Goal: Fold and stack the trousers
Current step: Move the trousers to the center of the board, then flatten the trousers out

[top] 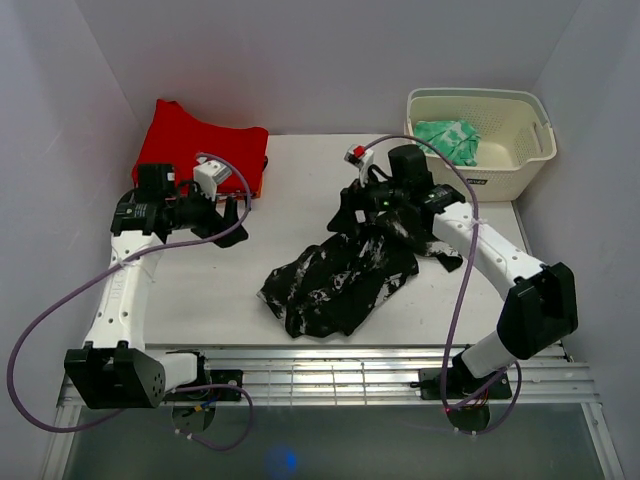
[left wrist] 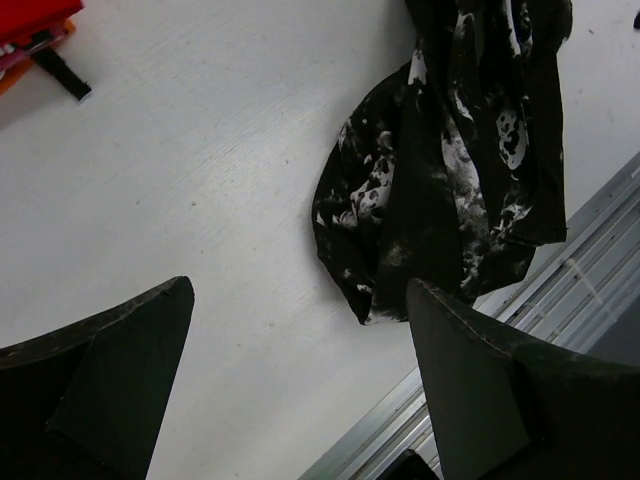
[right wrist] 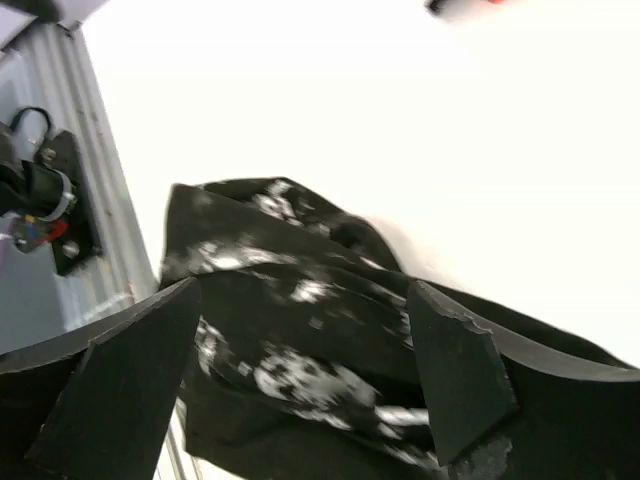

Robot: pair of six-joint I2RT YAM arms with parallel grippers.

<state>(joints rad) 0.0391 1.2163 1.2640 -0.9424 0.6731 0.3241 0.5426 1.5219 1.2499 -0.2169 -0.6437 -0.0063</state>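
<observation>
The trousers [top: 340,282], black with white splatter, lie crumpled in a heap at the table's middle, near the front edge. My right gripper [top: 347,220] hovers over their far end, jaws wide apart. In the right wrist view the trousers [right wrist: 300,330] fill the space below and between its fingers [right wrist: 302,290], which grip nothing. My left gripper [top: 236,215] is open and empty over bare table, left of the heap. In the left wrist view [left wrist: 300,288] the trousers [left wrist: 450,170] lie ahead to the upper right.
A plain red garment [top: 200,145] lies at the back left, close behind my left arm; it also shows in the left wrist view [left wrist: 30,25]. A cream basket [top: 500,170] with green patterned cloth [top: 447,140] stands at the back right. A slatted metal rail [top: 340,375] runs along the front edge.
</observation>
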